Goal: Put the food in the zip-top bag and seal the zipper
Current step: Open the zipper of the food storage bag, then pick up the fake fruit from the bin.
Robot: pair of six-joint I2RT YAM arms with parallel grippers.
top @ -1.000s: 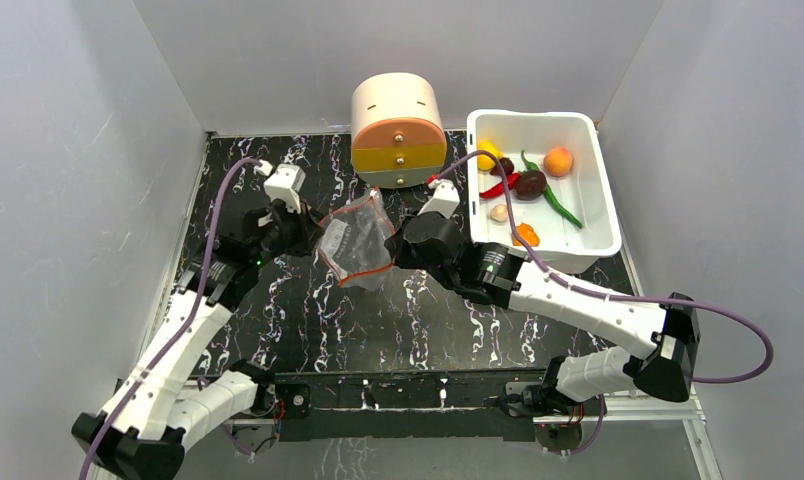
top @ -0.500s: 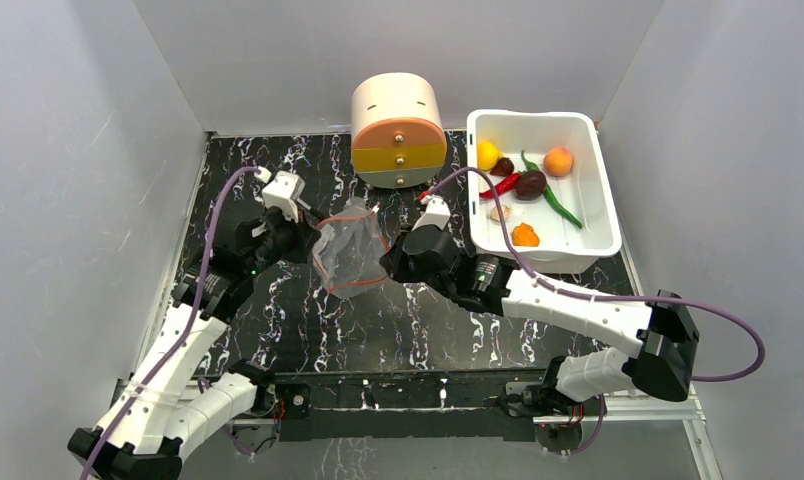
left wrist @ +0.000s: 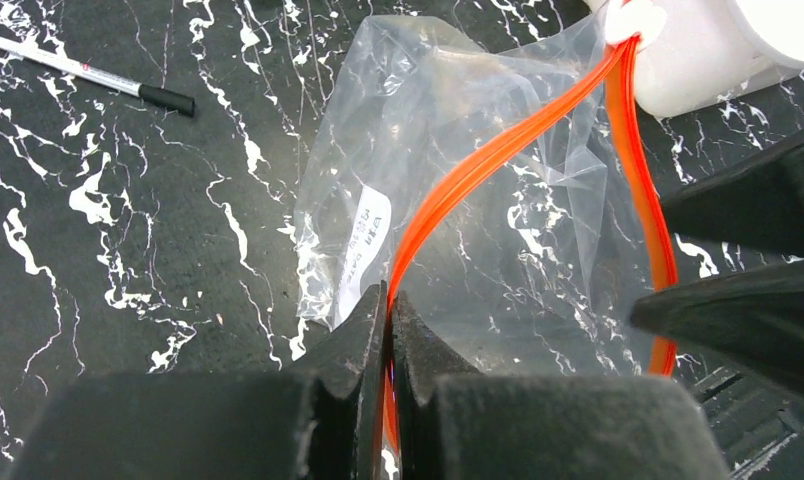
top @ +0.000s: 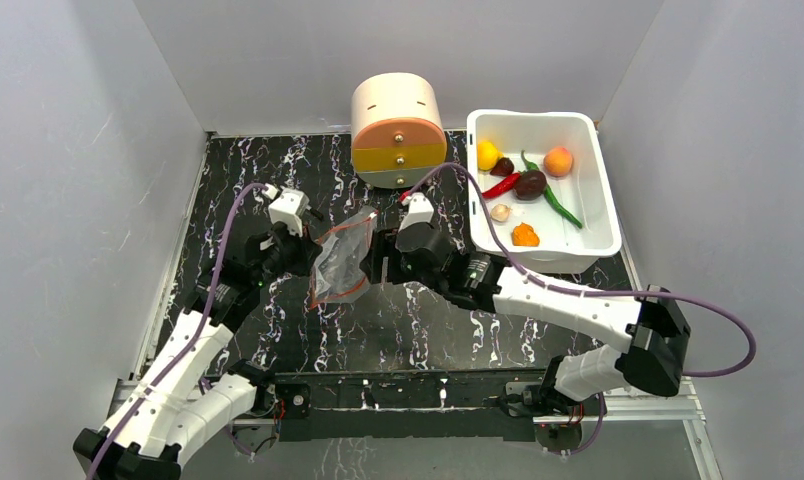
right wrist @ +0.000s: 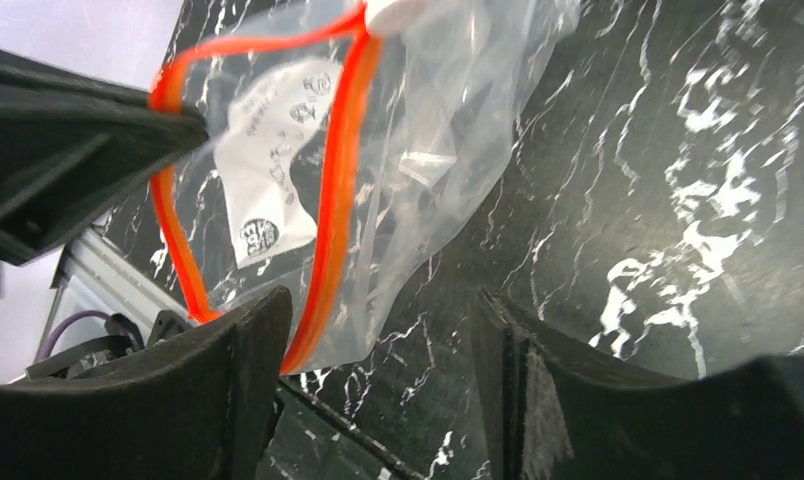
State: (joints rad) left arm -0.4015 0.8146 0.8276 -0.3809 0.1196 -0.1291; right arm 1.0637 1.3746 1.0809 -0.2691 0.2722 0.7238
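Observation:
The clear zip-top bag (top: 338, 262) hangs over the table between my two grippers, its mouth partly spread. My left gripper (left wrist: 390, 300) is shut on the orange-red zipper (left wrist: 498, 150) at the bag's near corner. My right gripper (right wrist: 383, 300) stands open just right of the bag (right wrist: 418, 120), and the zipper strip (right wrist: 338, 150) runs down beside its left finger without being pinched. The food lies in the white tub (top: 538, 118): lemon (top: 488, 154), orange fruit (top: 558, 161), red chili (top: 500, 186), maroon piece (top: 529, 183), green chili (top: 558, 200), beige bulb (top: 499, 212).
A round wooden drawer box (top: 398, 130) stands at the back centre, just behind the bag. A pen (left wrist: 88, 75) lies on the black marble table to the left. Grey walls close in both sides.
My right gripper has let go of the bag's mouth and opened. The bag still hangs between my grippers, now held only by the left gripper.

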